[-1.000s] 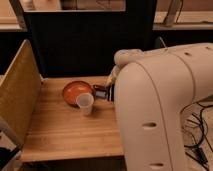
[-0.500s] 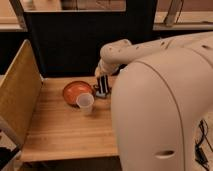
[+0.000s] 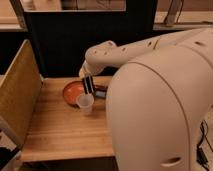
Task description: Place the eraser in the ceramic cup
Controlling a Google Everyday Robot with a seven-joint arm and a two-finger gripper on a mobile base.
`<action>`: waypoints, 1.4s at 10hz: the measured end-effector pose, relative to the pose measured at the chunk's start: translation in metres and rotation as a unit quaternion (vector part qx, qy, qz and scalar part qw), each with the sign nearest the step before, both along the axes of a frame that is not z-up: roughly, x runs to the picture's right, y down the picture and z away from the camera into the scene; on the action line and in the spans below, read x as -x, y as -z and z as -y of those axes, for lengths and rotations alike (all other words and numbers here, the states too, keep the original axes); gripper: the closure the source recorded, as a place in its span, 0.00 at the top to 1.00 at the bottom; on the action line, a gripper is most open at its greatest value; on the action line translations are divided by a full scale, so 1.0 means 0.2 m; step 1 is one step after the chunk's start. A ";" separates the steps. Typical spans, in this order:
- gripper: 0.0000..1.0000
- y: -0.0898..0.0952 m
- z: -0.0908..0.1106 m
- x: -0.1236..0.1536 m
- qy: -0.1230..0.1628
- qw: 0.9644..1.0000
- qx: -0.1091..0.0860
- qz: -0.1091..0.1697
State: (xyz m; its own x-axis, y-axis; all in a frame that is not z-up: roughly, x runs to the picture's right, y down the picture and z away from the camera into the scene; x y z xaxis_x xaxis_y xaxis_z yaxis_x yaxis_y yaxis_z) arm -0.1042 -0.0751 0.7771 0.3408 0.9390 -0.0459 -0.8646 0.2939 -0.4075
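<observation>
The eraser [image 3: 88, 84], a long black block with pale stripes, hangs upright from my gripper [image 3: 88, 77], which is shut on its upper end. Its lower end is just above the rim of the ceramic cup [image 3: 85, 103]. The small off-white cup stands on the wooden table [image 3: 60, 130] at the front edge of the orange dish [image 3: 73, 91]. My white arm reaches in from the right and hides the table behind it.
A small dark reddish flat object [image 3: 100, 92] lies just right of the dish. A tall wooden side panel [image 3: 17, 95] borders the table on the left. A dark wall stands behind. My large white body [image 3: 160, 115] covers the right side.
My arm has swung left, carrying the eraser from the right of the dish to a spot above the cup. The cup and dish have not moved.
</observation>
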 end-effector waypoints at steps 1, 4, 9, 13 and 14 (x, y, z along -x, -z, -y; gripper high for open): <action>0.00 0.01 -0.03 0.04 -0.004 1.000 0.000 0.020; 0.00 0.00 -0.14 0.08 -0.008 0.998 0.005 0.055; 0.00 -0.10 -0.24 0.05 -0.017 0.996 0.008 0.082; 0.03 -0.12 -0.26 0.02 -0.024 0.996 0.009 0.090; 0.00 -0.12 -0.26 0.04 -0.023 0.996 0.009 0.091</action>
